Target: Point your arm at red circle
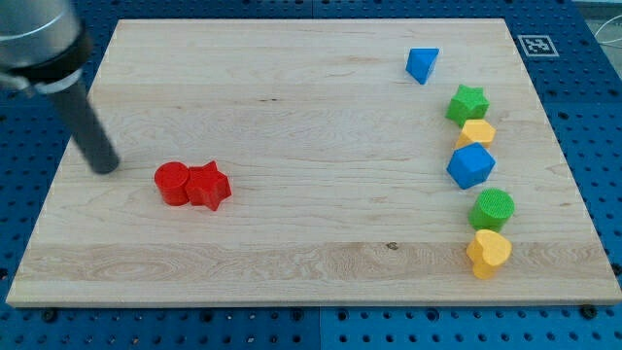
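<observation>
The red circle [173, 183] lies on the wooden board [311, 107] at the view's left, touching a red star [209, 186] on its right side. My tip [105, 167] is moving over the board to the left of the red circle and slightly above it, a short gap apart. The dark rod rises from the tip toward the view's top left corner.
Down the view's right side lie a blue triangle [422, 64], a green star [466, 103], a yellow block [477, 132], a blue block [471, 166], a green circle [493, 208] and a yellow heart [488, 253]. A marker tag [536, 45] sits at the board's top right.
</observation>
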Available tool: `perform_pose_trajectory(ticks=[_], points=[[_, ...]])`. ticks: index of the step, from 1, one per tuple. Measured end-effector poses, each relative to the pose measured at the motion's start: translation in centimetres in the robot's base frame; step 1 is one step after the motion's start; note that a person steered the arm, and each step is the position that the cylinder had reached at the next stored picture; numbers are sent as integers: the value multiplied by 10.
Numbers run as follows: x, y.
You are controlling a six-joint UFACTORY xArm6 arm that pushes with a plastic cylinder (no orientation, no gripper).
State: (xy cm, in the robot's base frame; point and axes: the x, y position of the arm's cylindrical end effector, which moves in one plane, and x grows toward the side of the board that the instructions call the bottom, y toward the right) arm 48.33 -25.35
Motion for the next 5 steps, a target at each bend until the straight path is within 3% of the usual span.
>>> perform_pose_trajectory(ticks=[1,5], points=[[25,0],[27,86]])
